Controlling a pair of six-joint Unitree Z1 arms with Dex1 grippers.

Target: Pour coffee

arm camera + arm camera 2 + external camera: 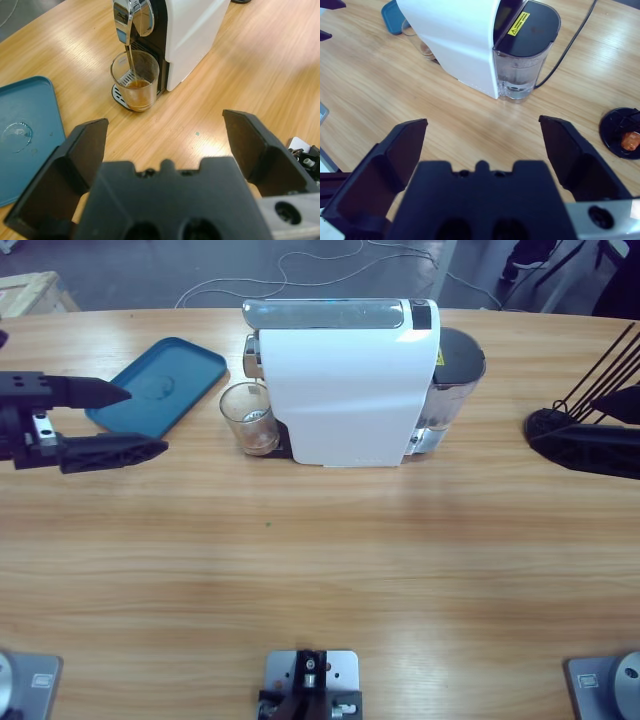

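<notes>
A white coffee machine [345, 380] stands at the table's back middle. Under its chrome spout [126, 20] a clear glass [135, 80] sits on the drip tray, with a thin stream of coffee running into a shallow brown layer. In the high view the glass [250, 418] is left of the machine. My left gripper [145, 421] is open at the left edge, well short of the glass, with nothing in it [165, 121]. My right gripper [590, 435] is open at the right edge and empty [482, 122], facing the machine's dark water tank [525, 50].
A blue tray [158, 383] lies left of the glass, partly under my left gripper. A black capsule stand [600, 370] is at the far right; its round base [622, 132] holds an orange capsule. A black cable [570, 45] runs from behind the tank.
</notes>
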